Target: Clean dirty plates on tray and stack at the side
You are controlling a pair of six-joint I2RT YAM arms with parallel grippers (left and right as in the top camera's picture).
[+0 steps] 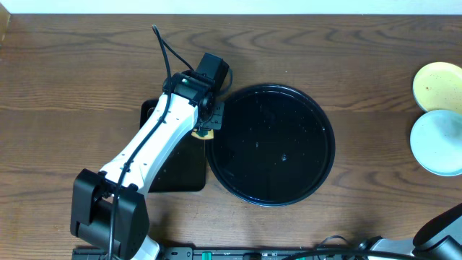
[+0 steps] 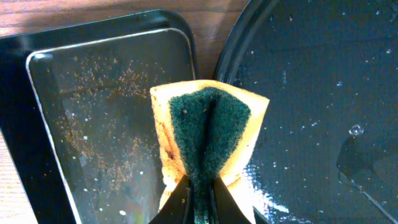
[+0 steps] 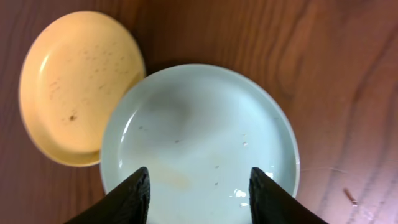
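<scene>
Left gripper (image 2: 199,205) pinches a sponge (image 2: 208,134) beside the round tray (image 1: 271,144); right gripper (image 3: 198,190) hangs open above a mint plate (image 3: 199,134).

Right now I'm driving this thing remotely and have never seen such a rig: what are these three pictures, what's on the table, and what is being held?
These are two robot arms at a wood table. One picture looks down from above; the other two come from cameras on each wrist.

From above: a large round black tray sits mid-table, no plates on it, a smaller rectangular black tray beside it. At the right edge lie a yellow plate and a mint-green plate, the green overlapping the yellow.

The left gripper has its jaws shut on a yellow sponge with a green scrub face, between the two trays. The right gripper hangs over the green plate, jaws open, holding nothing.
</scene>
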